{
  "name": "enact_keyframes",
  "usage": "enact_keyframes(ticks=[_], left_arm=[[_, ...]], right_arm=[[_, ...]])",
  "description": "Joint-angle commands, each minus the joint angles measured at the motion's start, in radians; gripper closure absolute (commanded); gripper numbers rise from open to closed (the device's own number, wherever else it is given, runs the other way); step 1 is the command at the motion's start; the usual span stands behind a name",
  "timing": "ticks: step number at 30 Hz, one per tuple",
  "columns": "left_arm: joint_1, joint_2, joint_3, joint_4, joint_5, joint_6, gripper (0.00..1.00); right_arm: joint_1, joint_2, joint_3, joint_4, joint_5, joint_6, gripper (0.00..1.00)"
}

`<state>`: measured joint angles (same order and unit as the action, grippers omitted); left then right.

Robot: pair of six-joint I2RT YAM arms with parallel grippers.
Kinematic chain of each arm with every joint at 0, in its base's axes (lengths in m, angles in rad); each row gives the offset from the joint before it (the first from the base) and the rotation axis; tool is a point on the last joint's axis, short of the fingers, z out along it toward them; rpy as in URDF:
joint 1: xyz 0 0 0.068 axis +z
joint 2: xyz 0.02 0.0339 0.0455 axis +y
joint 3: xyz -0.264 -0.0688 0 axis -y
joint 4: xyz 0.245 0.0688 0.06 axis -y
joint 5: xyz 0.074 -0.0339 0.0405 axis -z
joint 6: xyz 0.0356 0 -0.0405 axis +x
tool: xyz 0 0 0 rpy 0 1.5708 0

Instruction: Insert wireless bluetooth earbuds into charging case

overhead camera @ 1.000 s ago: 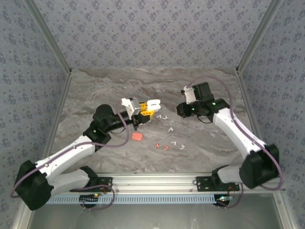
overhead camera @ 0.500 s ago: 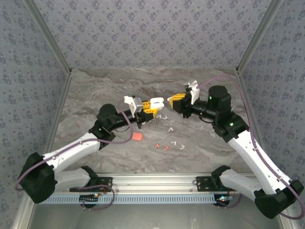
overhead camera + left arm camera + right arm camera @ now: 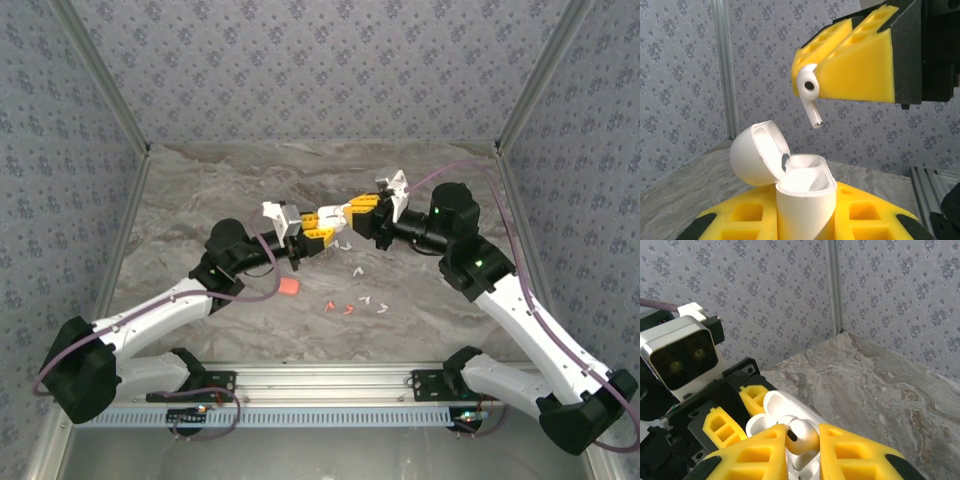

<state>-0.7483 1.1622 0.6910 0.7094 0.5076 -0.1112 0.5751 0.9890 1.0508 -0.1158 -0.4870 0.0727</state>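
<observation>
My left gripper (image 3: 320,226) is shut on a white charging case (image 3: 804,197), held upright above the table with its lid (image 3: 756,156) swung open to the left. My right gripper (image 3: 358,211) is shut on a white earbud (image 3: 808,93), stem pointing down, a little above the case's open wells. In the right wrist view the earbud (image 3: 801,436) sits pinched between the yellow fingers (image 3: 860,455), with the open case (image 3: 774,407) just beyond it. Several loose earbuds lie on the marble below: white ones (image 3: 358,270) and two orange-red ones (image 3: 348,310).
An orange-red case (image 3: 288,286) lies on the marble near the left forearm. Patterned walls with metal corner posts (image 3: 520,100) enclose the table on three sides. An aluminium rail (image 3: 330,378) runs along the near edge between the arm bases.
My right gripper has swung up and left from the back right with the earbud and now meets the left gripper. The left gripper edged slightly right with the open case.
</observation>
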Motion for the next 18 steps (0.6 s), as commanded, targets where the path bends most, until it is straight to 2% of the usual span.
enact_keyframes(ticks=[1,18], left_arm=[[-0.009,0.008,0.025,0.068,0.020,-0.027,1.00],[-0.011,0.019,0.038,0.088,0.045,-0.059,1.00]], right_arm=[[0.008,0.007,-0.016,0.026,-0.001,-0.028,0.80],[0.005,0.021,-0.057,0.044,0.005,-0.027,0.80]])
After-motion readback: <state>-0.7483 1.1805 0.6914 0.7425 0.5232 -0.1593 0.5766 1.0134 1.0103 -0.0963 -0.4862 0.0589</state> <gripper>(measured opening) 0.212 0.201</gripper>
